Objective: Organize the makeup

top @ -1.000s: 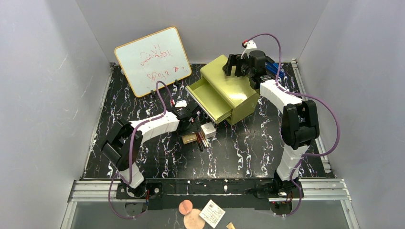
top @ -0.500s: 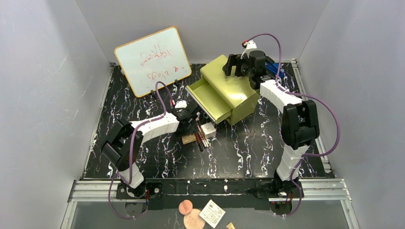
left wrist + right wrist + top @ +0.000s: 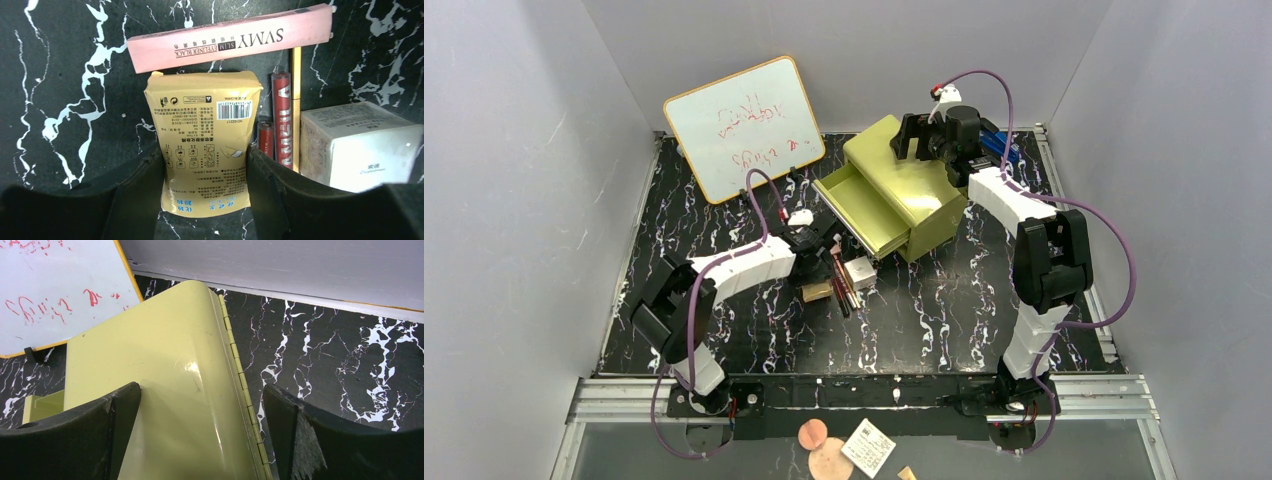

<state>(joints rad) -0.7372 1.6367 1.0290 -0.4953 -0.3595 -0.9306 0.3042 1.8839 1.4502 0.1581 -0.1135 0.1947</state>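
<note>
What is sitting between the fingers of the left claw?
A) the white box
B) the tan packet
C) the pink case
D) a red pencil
B: in the left wrist view, the tan packet lies right between the fingers of the left claw. The pink case is beyond it and the white box is off to one side.

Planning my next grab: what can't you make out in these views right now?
- Left wrist: whether the left claw pinches the tan packet; its fingers cover the packet's edges.
- Left wrist: the lower end of the red pencil, behind a claw finger.
- Top view: the back of the drawer, under the olive-yellow chest.
- Top view: red writing on the whiteboard, too small to read.
</note>
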